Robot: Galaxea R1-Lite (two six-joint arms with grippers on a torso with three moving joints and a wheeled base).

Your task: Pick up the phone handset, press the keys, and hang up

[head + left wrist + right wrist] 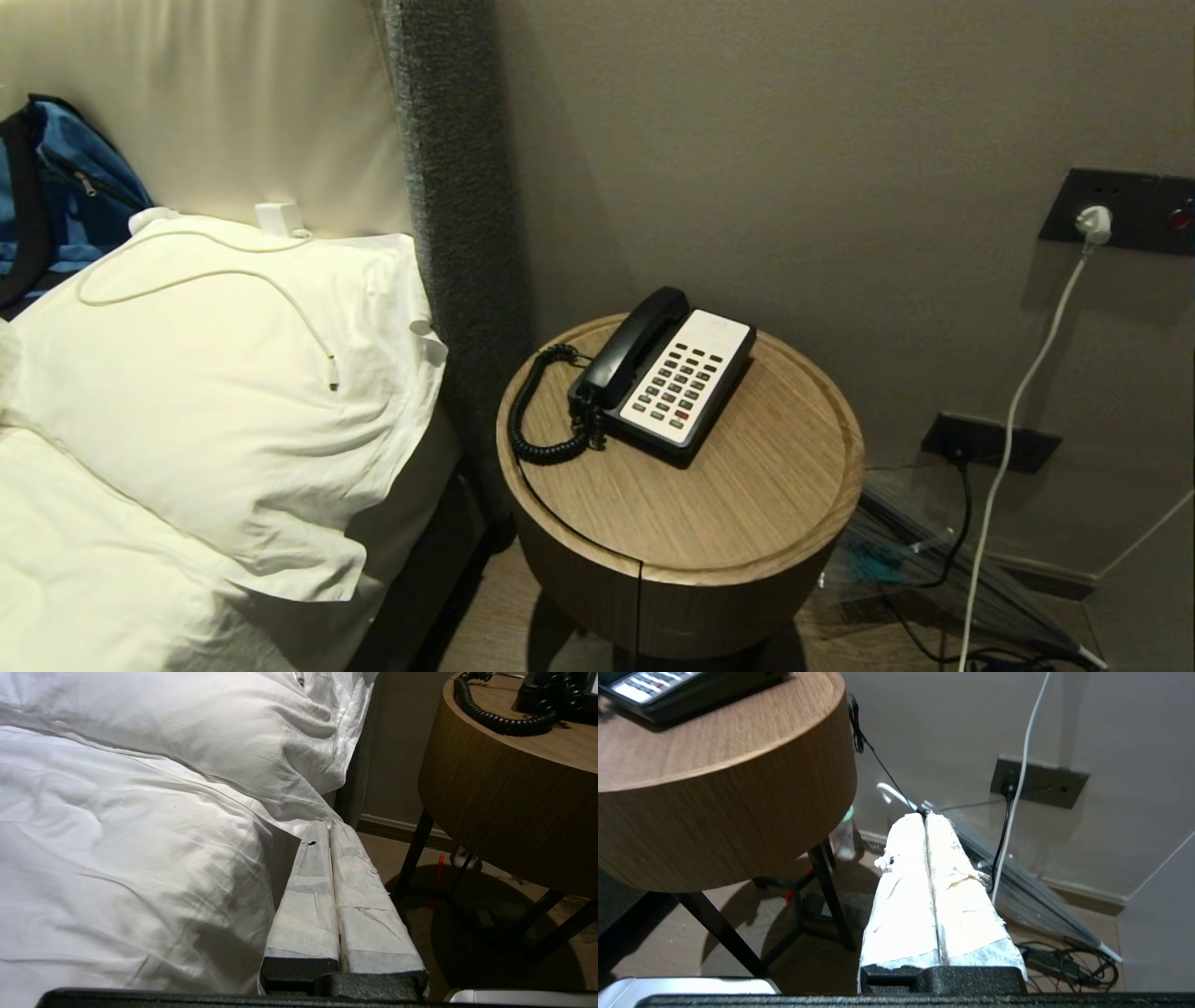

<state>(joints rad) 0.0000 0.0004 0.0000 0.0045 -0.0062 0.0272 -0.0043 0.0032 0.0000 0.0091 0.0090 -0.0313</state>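
Observation:
The glossy black phone handset (635, 345) lies in its cradle on the left side of the phone, on a round wooden bedside table (747, 504). Its coiled cord (532, 420) loops off to the left, and the coiled cord (495, 718) also shows in the left wrist view. The keys (681, 383) sit in rows on the cream faceplate, one of them red. Neither arm is in the head view. My left gripper (328, 823) hangs shut and empty, low between the bed and the table. My right gripper (924, 814) is shut and empty below the table's right side, where the keys (644, 683) peek in.
A bed with a white pillow (215, 392) and a charging cable stands left of the table, a blue bag (65, 196) behind it. A grey padded headboard edge (448, 187) rises between. On the right, wall sockets (1120, 210), hanging cables and a folded umbrella (1041, 891) on the floor.

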